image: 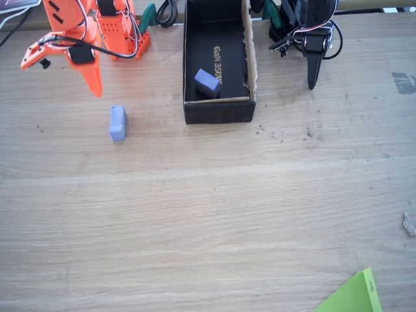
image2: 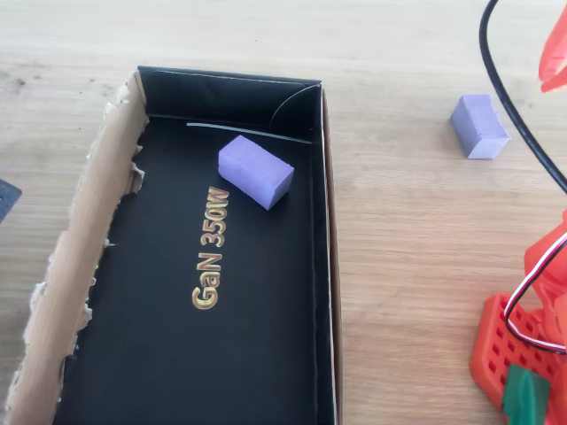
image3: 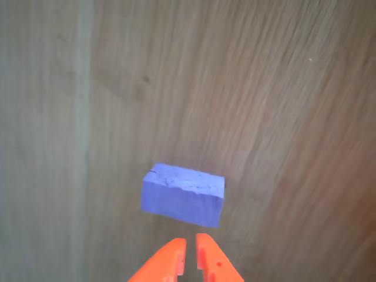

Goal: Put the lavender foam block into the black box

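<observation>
The orange gripper (image3: pixel 191 249) hangs above the table (image: pixel 208 214) with its jaws pressed nearly together, gripping nothing. Just ahead of its tips in the wrist view lies the lavender block (image3: pixel 183 194), flat on the wood. In the fixed view that block (image: pixel 117 123) sits left of the black box (image: pixel 218 112), well apart from it. Inside the box, near one end, rests a darker purple block (image2: pixel 255 171), beside the gold lettering (image2: pixel 211 250).

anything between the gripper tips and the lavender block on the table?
Nothing. In the wrist view only bare wood separates the gripper from the lavender foam block; the fixed view shows the same bare table.
</observation>
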You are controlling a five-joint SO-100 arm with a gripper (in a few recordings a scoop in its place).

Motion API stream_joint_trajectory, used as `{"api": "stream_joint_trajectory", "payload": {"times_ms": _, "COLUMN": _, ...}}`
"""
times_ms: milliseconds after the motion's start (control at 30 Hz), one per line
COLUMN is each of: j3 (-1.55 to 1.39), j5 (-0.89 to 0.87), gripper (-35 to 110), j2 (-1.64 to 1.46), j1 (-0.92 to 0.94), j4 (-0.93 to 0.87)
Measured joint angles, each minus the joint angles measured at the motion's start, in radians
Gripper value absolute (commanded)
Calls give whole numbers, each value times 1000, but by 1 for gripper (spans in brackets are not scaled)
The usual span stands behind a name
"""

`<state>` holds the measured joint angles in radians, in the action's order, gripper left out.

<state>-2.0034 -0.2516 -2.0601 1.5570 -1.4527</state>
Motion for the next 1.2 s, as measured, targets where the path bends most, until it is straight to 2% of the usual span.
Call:
{"api": "stream_joint_trajectory", "payload": {"times_ms": 433, "j3": 38, "j5": -14, "gripper": 0, "j2": 34, "j1": -66, "j4": -32}}
{"api": "stream_joint_trajectory", "payload": {"times_ms": 533, "j3": 38, "j5": 44, "gripper": 0, "j2": 29, "j1": -78, "j4": -28}}
{"api": "stream_joint_trajectory", "payload": {"times_ms": 733, "j3": 38, "j5": 295, "gripper": 0, "j2": 29, "j1": -123, "j4": 12}}
{"api": "stream_joint_trajectory", "payload": {"times_ms": 1067, "j3": 66, "j5": 997, "gripper": 0, "j2": 40, "j1": -124, "j4": 167}}
{"api": "stream_joint_trajectory", "payload": {"times_ms": 1200, "j3": 66, "j5": 1074, "gripper": 0, "j2": 40, "j1": -138, "j4": 189}}
